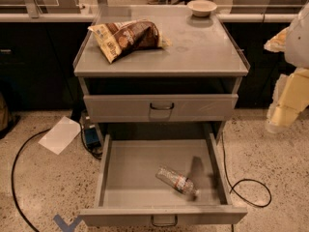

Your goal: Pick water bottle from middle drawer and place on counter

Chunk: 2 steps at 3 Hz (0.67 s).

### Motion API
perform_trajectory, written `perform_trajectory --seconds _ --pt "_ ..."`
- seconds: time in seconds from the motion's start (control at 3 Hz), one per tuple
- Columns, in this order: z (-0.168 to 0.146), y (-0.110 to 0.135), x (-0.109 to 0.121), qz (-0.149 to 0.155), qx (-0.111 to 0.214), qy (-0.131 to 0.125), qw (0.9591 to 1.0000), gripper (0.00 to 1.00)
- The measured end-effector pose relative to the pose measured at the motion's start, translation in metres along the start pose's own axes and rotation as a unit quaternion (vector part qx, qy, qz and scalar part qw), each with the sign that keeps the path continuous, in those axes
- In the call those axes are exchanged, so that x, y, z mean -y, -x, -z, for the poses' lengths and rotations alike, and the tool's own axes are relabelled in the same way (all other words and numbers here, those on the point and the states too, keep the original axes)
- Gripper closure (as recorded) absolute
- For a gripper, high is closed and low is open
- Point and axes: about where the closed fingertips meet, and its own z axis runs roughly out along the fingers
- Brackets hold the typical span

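The water bottle [176,181] lies on its side in the open middle drawer [135,170], right of centre and near the front, with its cap pointing to the front right. The drawer is pulled fully out, and its loop handle [164,221] is at the bottom edge. The counter [198,50] is the grey top of the cabinet above. My gripper [282,116] hangs at the right edge of the view, beside the cabinet at about the height of the upper drawer, well away from the bottle.
A brown-and-cream snack bag [128,37] lies on the counter's left half, and a pale bowl [202,7] sits at its back right. The upper drawer [161,108] is closed. On the floor are a white paper [60,134], a blue box [90,135] and cables [251,190].
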Motion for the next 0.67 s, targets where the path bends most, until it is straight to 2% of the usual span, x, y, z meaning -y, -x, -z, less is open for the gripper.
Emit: perform_trajectory --seconds 0.33,0.67 --pt "-0.009 0.0 -0.002 -0.002 0.004 0.002 1.0 0.0" --pt "-0.04 0.006 -0.008 -0.008 0.021 0.014 0.9996 0.0"
